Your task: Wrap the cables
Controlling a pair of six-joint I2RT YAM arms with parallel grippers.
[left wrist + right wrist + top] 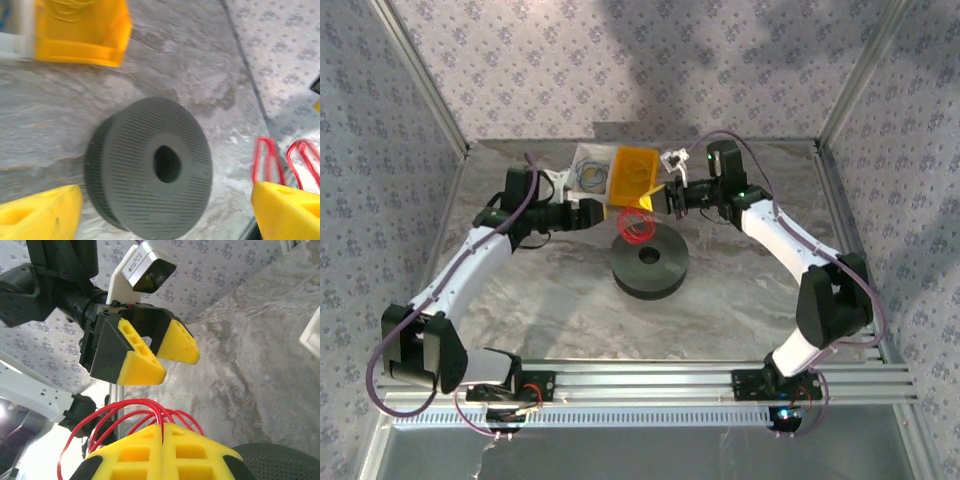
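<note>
Looping thin, red, bunched — the cables (131, 412).

Mid-frame, the spool (650, 262) lies flat on the bench (750, 300). The cables (636, 222) loop just above its upper-left rim, pinched in the right claw (655, 204), which is on their upper right. The left claw (607, 213) is just left of the loops, not touching them. Behind, at upper centre, is the bin (634, 172), with the tray (582, 160) against its left side.
</note>
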